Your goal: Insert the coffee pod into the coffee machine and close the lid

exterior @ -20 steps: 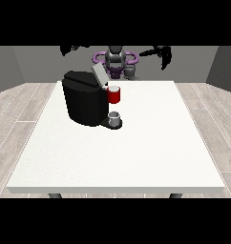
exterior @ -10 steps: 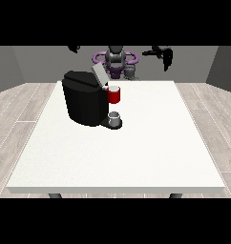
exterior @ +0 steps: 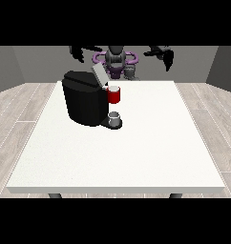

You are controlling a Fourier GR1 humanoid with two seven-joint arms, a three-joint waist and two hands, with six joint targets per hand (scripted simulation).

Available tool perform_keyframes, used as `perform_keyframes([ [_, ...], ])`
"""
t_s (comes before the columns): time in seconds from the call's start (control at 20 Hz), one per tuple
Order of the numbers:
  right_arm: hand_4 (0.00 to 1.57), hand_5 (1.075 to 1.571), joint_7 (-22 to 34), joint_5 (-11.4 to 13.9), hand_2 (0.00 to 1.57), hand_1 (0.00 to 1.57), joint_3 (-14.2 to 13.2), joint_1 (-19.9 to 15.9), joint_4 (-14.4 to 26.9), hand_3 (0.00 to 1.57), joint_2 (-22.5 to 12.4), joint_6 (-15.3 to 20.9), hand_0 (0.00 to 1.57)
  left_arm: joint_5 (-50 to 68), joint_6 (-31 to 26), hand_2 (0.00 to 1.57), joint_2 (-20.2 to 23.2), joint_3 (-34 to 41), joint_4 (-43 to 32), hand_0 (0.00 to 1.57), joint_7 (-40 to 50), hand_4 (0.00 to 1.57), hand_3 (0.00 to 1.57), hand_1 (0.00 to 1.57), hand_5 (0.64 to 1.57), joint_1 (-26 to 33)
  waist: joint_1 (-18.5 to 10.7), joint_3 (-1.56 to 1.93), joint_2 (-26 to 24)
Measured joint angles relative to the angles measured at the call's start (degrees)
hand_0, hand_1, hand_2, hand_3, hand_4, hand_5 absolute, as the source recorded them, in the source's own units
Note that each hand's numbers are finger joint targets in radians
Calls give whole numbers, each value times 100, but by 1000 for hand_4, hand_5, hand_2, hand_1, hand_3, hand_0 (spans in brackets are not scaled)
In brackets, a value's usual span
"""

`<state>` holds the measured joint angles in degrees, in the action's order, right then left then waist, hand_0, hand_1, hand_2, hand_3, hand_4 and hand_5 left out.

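A black coffee machine [exterior: 86, 102] stands on the far left part of the white bench [exterior: 136, 157], its grey lid [exterior: 99, 75] tilted up and open. A red part [exterior: 114, 95] sits at the machine's right front, and just below it a small grey cup [exterior: 115, 118] rests on the machine's base. No brand, label or writing can be read on any of it. The coffee pod cannot be picked out with certainty. Behind the bench's far edge stands the robot [exterior: 116, 61], both arms raised and spread. The hand at the view's left [exterior: 78, 52] and the hand at the view's right [exterior: 166, 57] hang well above the bench, apart from the machine, holding nothing; whether their fingers are wide or narrow cannot be told.
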<state>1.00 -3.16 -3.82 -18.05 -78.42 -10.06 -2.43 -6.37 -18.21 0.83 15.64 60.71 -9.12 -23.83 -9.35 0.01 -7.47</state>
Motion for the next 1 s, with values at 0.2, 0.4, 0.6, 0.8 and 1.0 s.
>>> perform_keyframes([
  [0.2, 0, 1571, -151, -74, 0, 0, -160, -259, 415, 0, -34, -92, 0, 255, 144, 0, -28, -154, 491, 0, 268, 0, 0, 0, 1571, 143, -27, 1, 249],
  [0.4, 0, 1571, -219, -15, 0, 0, -136, -524, 680, 0, 48, -84, 0, 367, 251, 0, 20, -260, 929, 0, 375, 0, 0, 0, 1571, 428, 67, 1, 446],
  [0.6, 0, 1571, -273, 2, 0, 0, -261, -838, 1053, 0, -41, -100, 0, 459, 332, 0, 14, -504, 1350, 0, 610, 0, 0, 0, 1571, 653, -7, -1, 595],
  [0.8, 0, 1571, -311, 127, 0, 0, -183, -1172, 1253, 0, -13, -106, 0, 511, 436, 0, 90, -523, 1515, 0, 554, 0, 0, 0, 1571, 728, 105, -2, 796],
  [1.0, 0, 1571, -429, 247, 0, 0, -136, -1320, 1442, 0, 13, -114, 0, 624, 458, 0, 199, -542, 1776, 0, 701, 0, 0, 0, 1571, 822, 165, -8, 828],
])
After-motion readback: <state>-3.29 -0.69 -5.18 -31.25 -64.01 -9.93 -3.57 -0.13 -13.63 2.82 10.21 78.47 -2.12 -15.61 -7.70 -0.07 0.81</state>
